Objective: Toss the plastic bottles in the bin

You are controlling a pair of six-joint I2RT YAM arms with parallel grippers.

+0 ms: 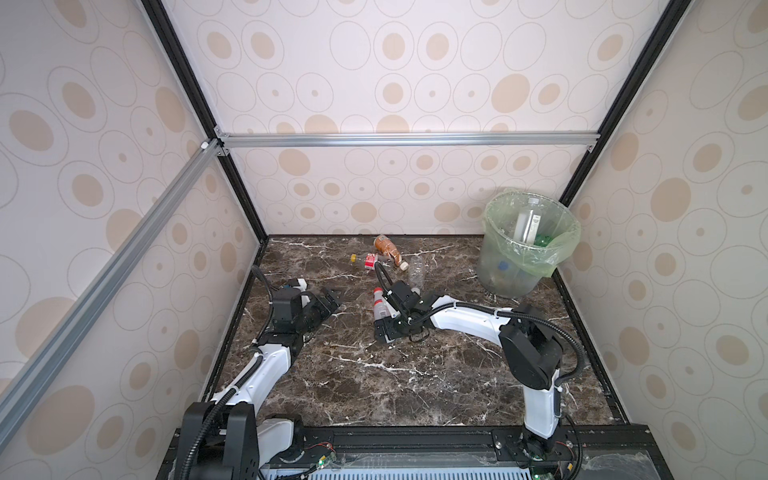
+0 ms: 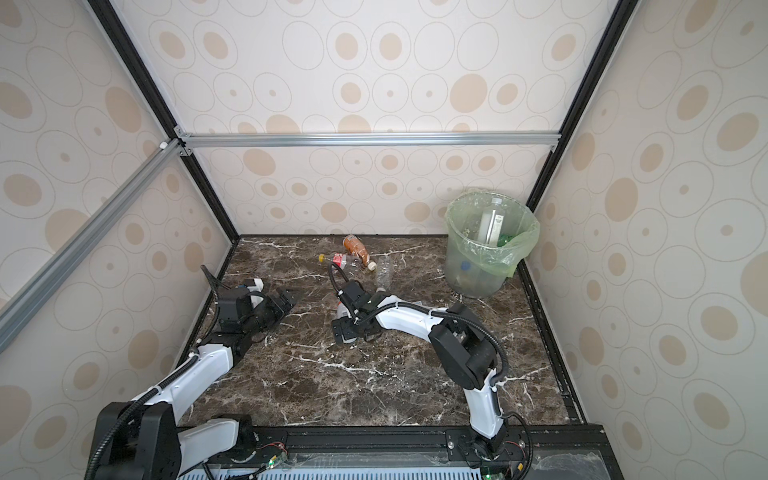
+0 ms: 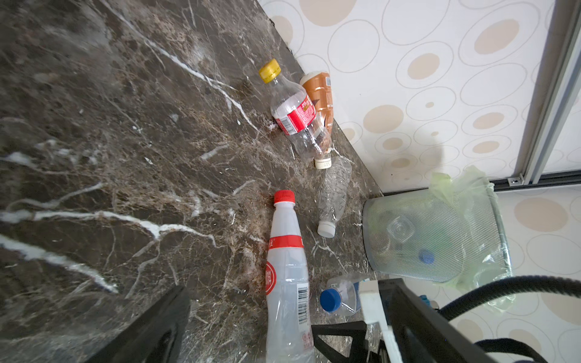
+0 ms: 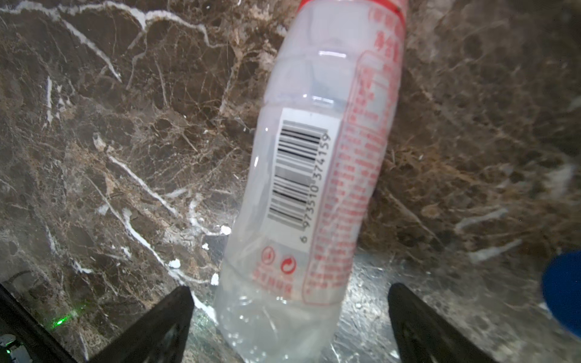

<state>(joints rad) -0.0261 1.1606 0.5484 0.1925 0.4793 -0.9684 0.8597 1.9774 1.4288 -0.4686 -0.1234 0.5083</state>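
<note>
Green-lined bin (image 1: 557,255) holds tall clear bottle (image 1: 528,222) leaning, blue-capped bottle (image 1: 503,266) beneath.

I am wearing smooth white shells along my left arm (image 1: 266,370) and my right arm (image 1: 469,320), and boxy matte black housings (image 1: 532,353) are bulging at the joints. Ribbed black cable (image 3: 518,283) is running outside each limb, with white ties (image 1: 496,311) cinching it to the shells. My right gripper (image 4: 289,301) is showing plain black wedge-shaped fingers (image 4: 151,327), and my left gripper (image 1: 332,300) is wearing the same black. Tiny green lights (image 1: 321,460) are glowing by my black base rail (image 1: 415,436).
</note>
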